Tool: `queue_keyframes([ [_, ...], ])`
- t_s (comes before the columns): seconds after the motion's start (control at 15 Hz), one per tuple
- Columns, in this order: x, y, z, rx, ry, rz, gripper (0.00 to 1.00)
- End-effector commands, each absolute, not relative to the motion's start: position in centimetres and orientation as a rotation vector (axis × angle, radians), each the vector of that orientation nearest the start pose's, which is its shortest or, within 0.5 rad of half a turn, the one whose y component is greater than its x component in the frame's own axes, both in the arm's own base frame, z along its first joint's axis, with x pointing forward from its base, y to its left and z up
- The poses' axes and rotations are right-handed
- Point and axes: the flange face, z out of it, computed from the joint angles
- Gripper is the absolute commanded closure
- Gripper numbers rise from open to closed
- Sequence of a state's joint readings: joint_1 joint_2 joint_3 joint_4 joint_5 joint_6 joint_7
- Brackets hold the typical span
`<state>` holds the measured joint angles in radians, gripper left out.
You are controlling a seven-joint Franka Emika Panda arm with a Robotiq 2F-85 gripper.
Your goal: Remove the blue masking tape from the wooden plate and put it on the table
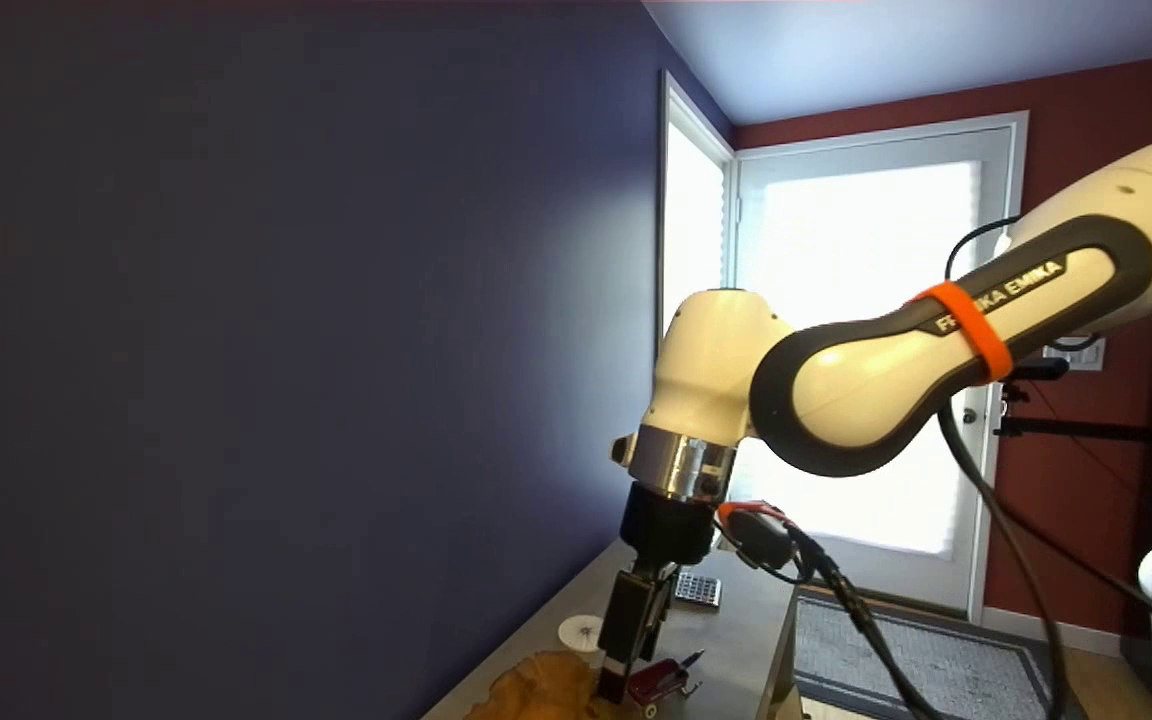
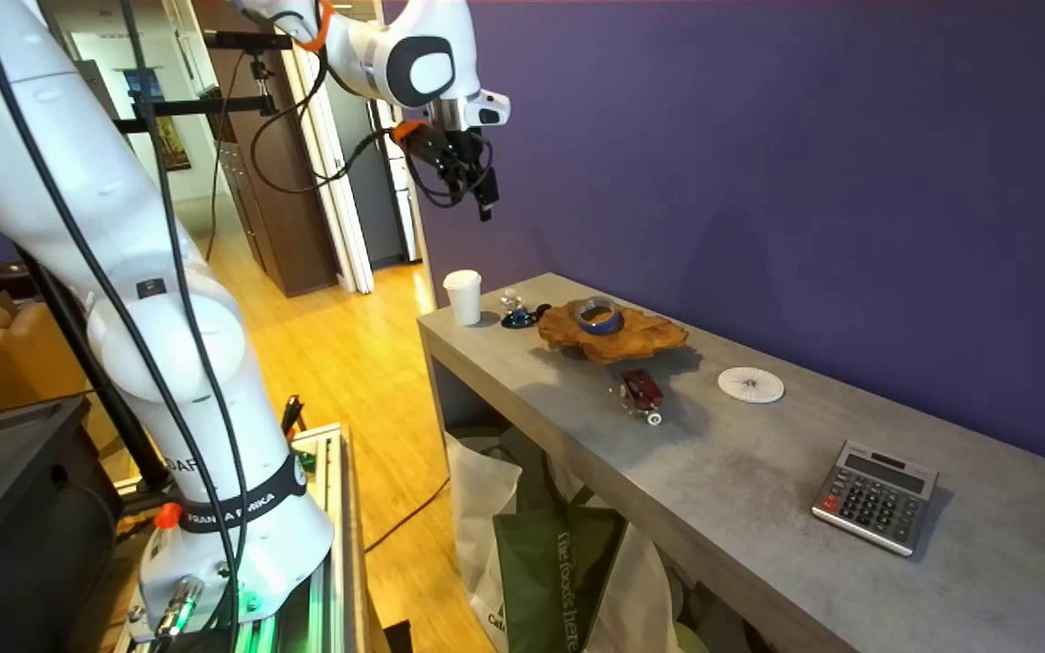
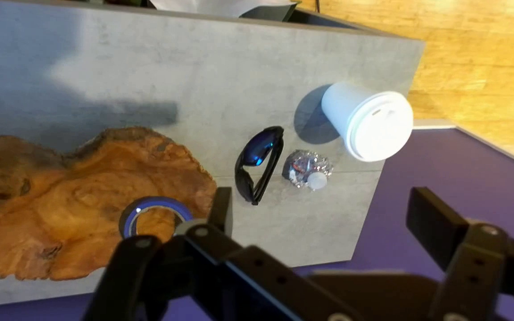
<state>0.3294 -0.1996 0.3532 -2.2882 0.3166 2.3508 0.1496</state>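
Note:
The blue masking tape (image 2: pixel 602 327) lies flat as a ring on the brown wooden plate (image 2: pixel 654 337), which sits on the grey table (image 2: pixel 740 462) near the wall. In the wrist view the tape (image 3: pixel 163 203) is on the part of the wooden plate (image 3: pixel 83 191) closest to the gripper, and a finger hides its lower right part. My gripper (image 3: pixel 321 211) is open with nothing between its fingers. In an exterior view the gripper (image 2: pixel 486 207) hangs high above the table's far end, apart from the plate. In an exterior view the plate (image 1: pixel 541 688) is partly cut off.
A white cup (image 3: pixel 350 111), dark sunglasses (image 3: pixel 259 165) and a clear sparkly object (image 3: pixel 306 169) stand near the table's end. A small red wheeled object (image 2: pixel 640 390), a white disc (image 2: pixel 751 385) and a calculator (image 2: pixel 878 497) are also on it. A purple wall (image 2: pixel 813 227) runs along its back.

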Motion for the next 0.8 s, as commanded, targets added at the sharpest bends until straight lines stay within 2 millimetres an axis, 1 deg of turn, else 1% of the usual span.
queue_keyframes([
  [0.0,44.6,33.3,43.9,-2.828,-0.413,-0.292,0.0],
  [0.2,49.0,32.9,42.3,-2.847,-0.369,-0.34,0.0],
  [0.27,50.2,33.1,41.6,-2.845,-0.357,-0.345,0.0],
  [0.47,53.1,34.0,39.2,-2.841,-0.342,-0.382,0.0],
  [0.6,54.7,34.7,36.9,-2.845,-0.316,-0.406,0.0],
  [0.73,56.0,35.0,34.6,-2.863,-0.302,-0.42,0.0],
])
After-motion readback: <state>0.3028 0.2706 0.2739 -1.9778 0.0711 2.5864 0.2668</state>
